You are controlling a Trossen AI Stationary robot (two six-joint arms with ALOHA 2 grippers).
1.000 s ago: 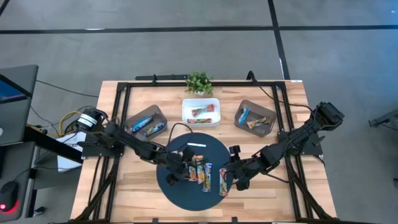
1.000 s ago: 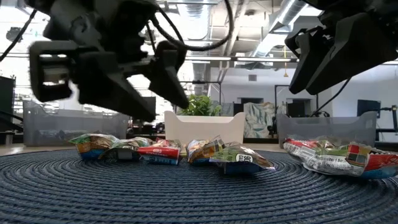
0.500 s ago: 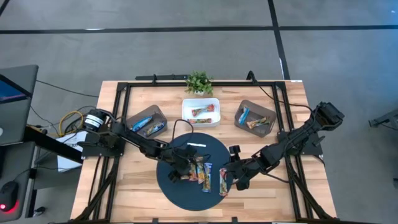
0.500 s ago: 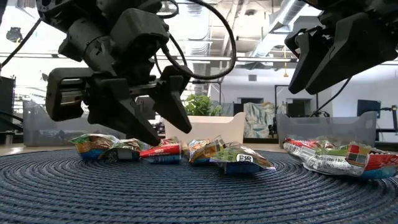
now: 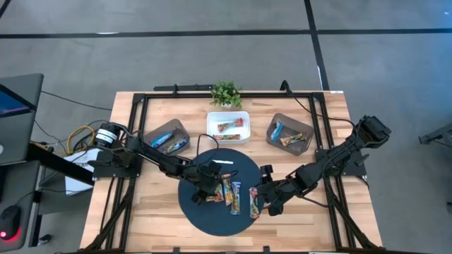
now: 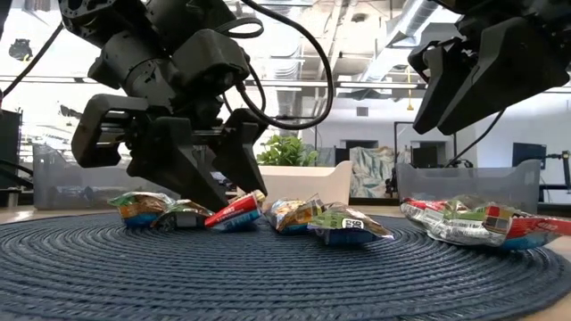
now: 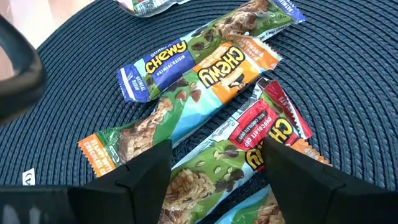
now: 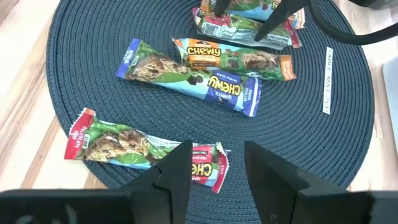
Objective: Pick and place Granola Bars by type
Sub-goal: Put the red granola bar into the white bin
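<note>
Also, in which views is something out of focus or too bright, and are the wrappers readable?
Low view: the room's windows and ceiling lights glare white; the left gripper looms dark against them. Left wrist view: the red-ended bar reads clearly, while the gripper's fingers are soft. Right wrist view: the blue-ended bar is sharp, with little glare on the dark round mat.

Left wrist view: the red bar (image 7: 261, 134) between the fingers (image 7: 144, 171) is cut off at the bottom edge, and another bar (image 7: 146, 5) at the top edge. High view: bars in the bins (image 5: 166, 137) too small to tell types. Low view: right gripper's fingertips in frame.
</note>
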